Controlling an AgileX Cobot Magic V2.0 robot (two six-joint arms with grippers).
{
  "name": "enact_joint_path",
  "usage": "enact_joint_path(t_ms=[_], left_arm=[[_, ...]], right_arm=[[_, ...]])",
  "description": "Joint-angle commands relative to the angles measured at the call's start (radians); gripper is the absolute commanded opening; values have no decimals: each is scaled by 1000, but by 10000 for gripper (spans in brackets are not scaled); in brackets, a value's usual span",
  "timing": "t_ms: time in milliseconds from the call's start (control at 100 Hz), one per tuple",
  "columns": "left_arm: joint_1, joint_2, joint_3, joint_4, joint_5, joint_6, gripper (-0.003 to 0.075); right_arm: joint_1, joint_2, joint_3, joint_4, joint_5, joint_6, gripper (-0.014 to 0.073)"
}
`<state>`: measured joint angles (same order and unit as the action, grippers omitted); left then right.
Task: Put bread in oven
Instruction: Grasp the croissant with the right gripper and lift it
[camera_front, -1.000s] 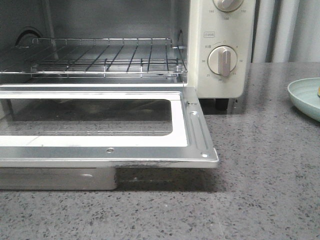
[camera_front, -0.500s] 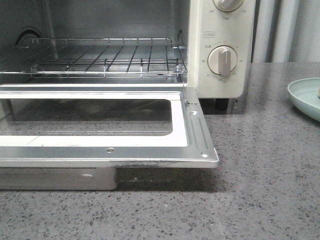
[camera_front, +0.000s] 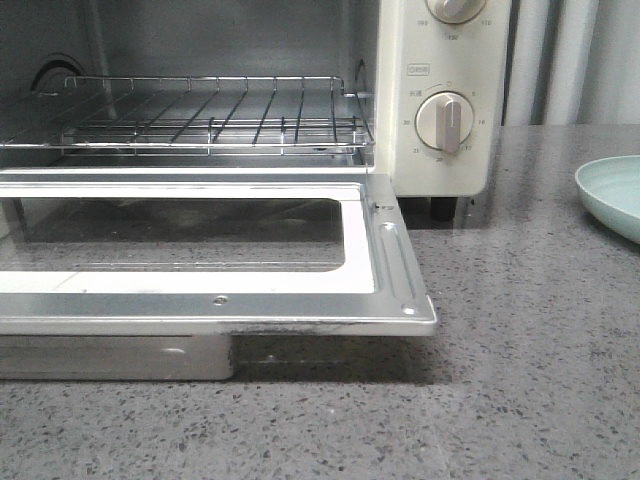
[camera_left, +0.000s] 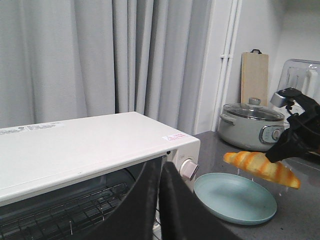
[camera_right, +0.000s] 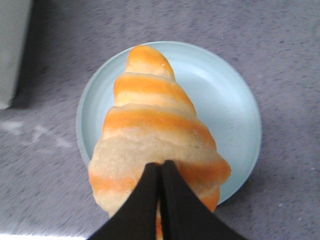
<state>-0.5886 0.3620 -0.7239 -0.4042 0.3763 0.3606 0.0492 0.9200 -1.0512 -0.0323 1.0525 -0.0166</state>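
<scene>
The right hand has its black fingers pinched tight onto the golden-brown croissant-shaped bread with pale cream stripes, gripping it near one end. The roll hangs in the air, clear of the round pale blue-green plate directly beneath it. From the left wrist view, there's that same bread held out level under the black right hand, floating above the plate, just beside the oven's knob side. The left hand sits up high near the oven's top front edge, its two dark fingers pressed together with only a sliver between them, nothing in its grip. Out from there, the cream-white countertop toaster oven stands with its glass-windowed door dropped flat open toward us, the wire rack bare inside, a round beige knob on its right panel. Everything rests on the dark grey speckled desk, the plate's rim peeking in at the right edge of the front view. Behind, in the left wrist view, a grey lidded cooker pot sits by the wall, with a wooden cutting board upright behind it and grey curtains hanging at the back.
</scene>
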Motion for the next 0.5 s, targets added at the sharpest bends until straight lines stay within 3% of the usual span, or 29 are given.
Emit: enact_joint_path(t_ms=[0,290,490], left_arm=[[-2,8,-31,-23,-80,-8,-21],[-2,8,-31,-28,-125,-8,-21],[-2,8,-31,-45,-129,-8,-21]], right_arm=[[-3,-53,-45,72,20,-77,-74],[79,-191,-55,329,125,-247,-67],[163,-214,-55,427,160,-326,-67]])
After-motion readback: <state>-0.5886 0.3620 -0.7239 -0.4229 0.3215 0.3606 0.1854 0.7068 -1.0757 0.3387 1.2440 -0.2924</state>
